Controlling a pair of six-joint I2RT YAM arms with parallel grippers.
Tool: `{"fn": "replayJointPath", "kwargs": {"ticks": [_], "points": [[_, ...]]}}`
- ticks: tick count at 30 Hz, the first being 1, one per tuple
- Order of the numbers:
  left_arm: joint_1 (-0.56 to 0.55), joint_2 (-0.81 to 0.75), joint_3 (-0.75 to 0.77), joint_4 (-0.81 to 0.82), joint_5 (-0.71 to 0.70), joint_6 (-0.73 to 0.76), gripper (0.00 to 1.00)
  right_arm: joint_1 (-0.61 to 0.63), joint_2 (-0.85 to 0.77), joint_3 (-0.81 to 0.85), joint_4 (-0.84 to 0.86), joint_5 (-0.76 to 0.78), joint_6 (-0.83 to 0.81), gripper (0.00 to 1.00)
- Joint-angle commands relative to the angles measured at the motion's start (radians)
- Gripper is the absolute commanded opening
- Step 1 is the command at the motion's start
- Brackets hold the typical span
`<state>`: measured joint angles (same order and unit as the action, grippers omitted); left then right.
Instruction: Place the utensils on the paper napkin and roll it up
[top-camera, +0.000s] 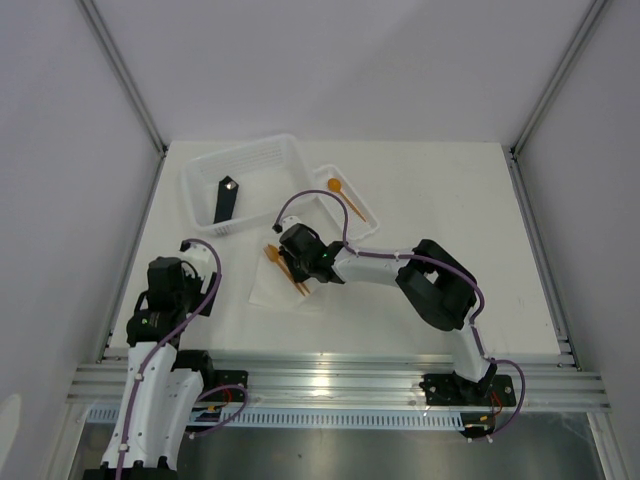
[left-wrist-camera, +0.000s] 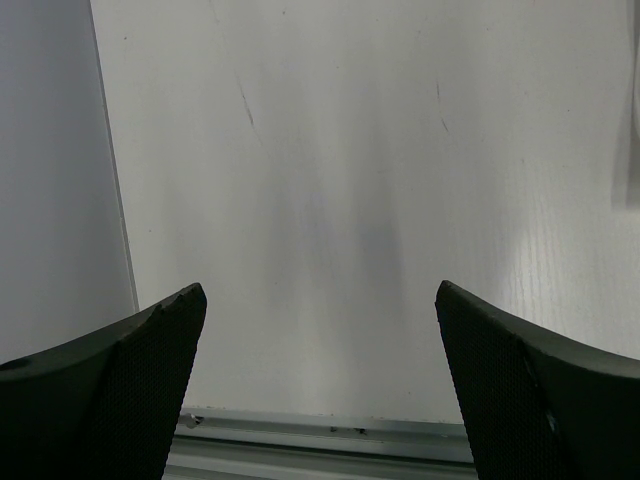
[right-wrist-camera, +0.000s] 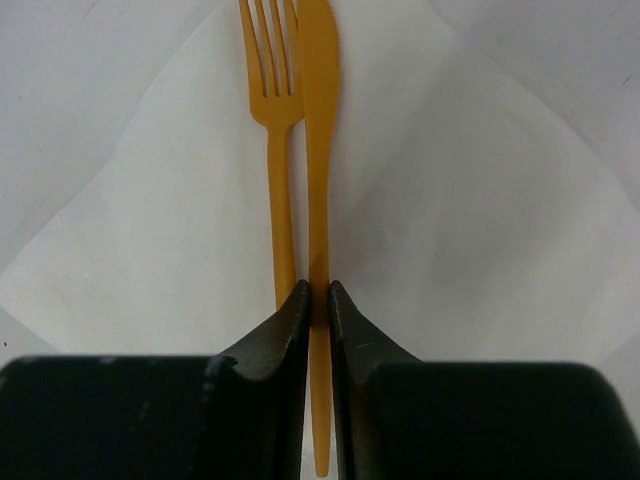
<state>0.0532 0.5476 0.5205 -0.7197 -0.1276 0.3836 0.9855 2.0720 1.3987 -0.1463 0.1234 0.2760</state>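
The orange fork (right-wrist-camera: 272, 120) lies on the white paper napkin (right-wrist-camera: 150, 230). The orange knife (right-wrist-camera: 320, 150), parallel just beside it, is pinched in the right claw (right-wrist-camera: 318, 292). The orange spoon (top-camera: 343, 196) lies apart, farther right.

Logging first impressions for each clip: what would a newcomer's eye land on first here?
The right gripper, closed on the orange knife, holds it alongside the orange fork on the white napkin, near the middle of the table. Behind it, an orange spoon lies in the small white tray, not yet on the napkin. The left gripper hangs open over the table at the left.
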Motion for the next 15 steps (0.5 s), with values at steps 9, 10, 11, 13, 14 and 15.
{"fn": "replayJointPath", "kwargs": {"ticks": [9, 10, 11, 13, 14, 15], "points": [[0.005, -0.014, -0.001, 0.022, 0.002, -0.017, 1.00, 0.007, -0.013, 0.042, 0.007, 0.004, 0.006, 0.13], [0.005, -0.014, -0.001, 0.022, 0.002, -0.017, 0.99, 0.007, -0.010, 0.042, 0.008, 0.005, 0.008, 0.13], [0.007, -0.014, -0.001, 0.020, 0.002, -0.017, 1.00, 0.008, -0.009, 0.042, 0.013, 0.008, 0.008, 0.14], [0.007, -0.014, 0.000, 0.022, 0.002, -0.017, 1.00, 0.002, 0.000, 0.046, 0.013, 0.009, 0.009, 0.14], [0.005, -0.012, -0.001, 0.022, 0.000, -0.017, 0.99, 0.001, 0.003, 0.046, 0.013, 0.005, 0.012, 0.14], [0.007, -0.014, -0.002, 0.020, 0.000, -0.017, 1.00, -0.002, 0.003, 0.046, 0.013, 0.004, 0.014, 0.14]]}}
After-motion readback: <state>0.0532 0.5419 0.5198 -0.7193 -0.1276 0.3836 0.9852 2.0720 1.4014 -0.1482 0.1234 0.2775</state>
